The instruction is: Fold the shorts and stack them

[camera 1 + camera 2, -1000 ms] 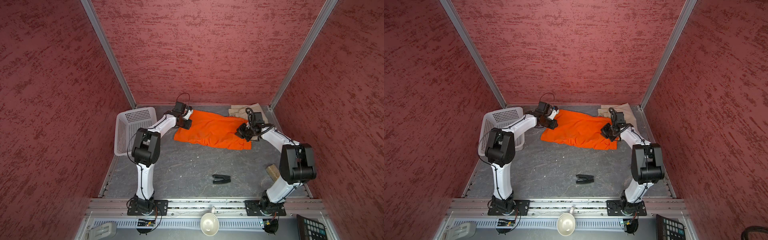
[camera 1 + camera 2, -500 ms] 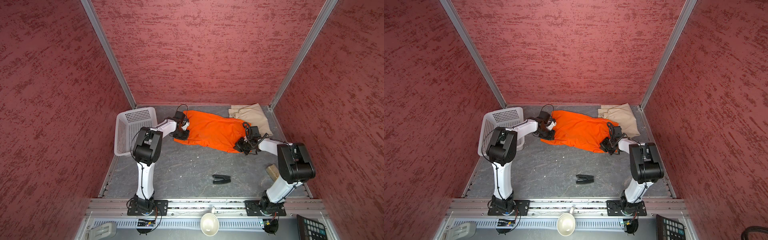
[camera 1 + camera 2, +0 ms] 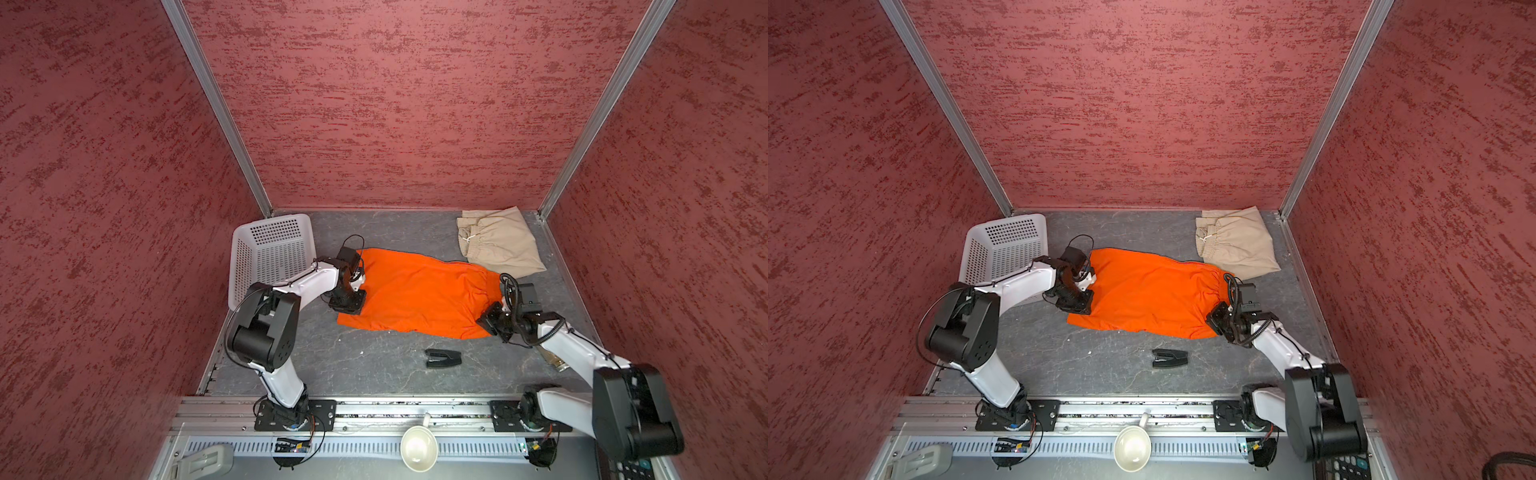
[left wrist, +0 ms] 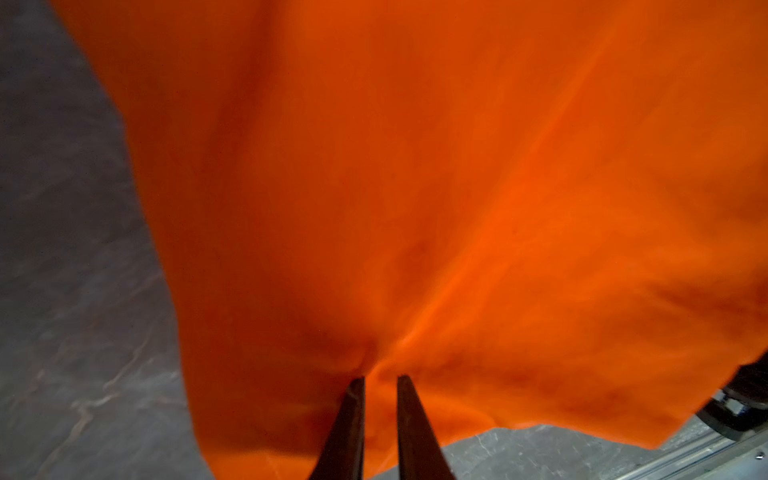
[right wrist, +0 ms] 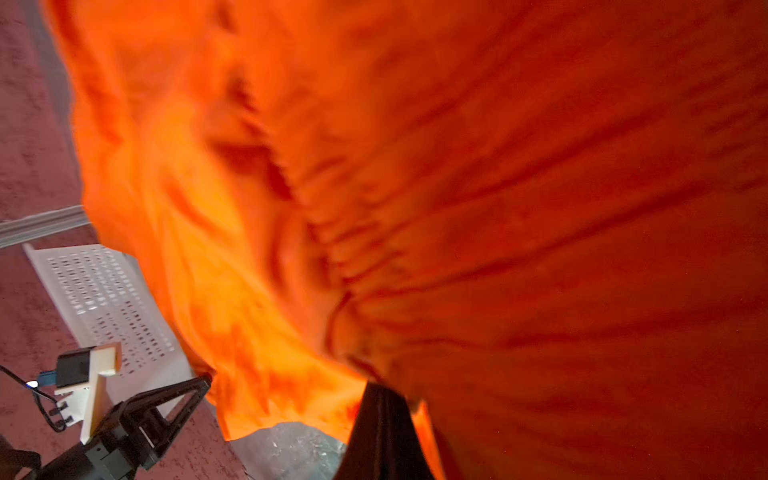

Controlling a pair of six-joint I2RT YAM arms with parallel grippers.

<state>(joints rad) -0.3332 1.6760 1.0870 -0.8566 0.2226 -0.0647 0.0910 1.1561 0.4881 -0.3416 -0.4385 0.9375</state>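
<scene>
No readable text, label, brand or number anywhere; keys of the dark keypad (image 3: 1345, 467) too small to read.

Basket (image 3: 269, 249) blocks left, beige shorts (image 3: 500, 246) far-right; clip (image 3: 443, 358), perhaps, front.

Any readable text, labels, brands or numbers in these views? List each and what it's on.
No text can be read in any view.
Key marks on the dark keypad device at the near edge: too small to read.
Markings on the small circuit board below the left arm's base: blurred, nothing legible.
No print or label shows on the bright orange cloth shorts, the beige cloth shorts or the white perforated plastic basket.
</scene>
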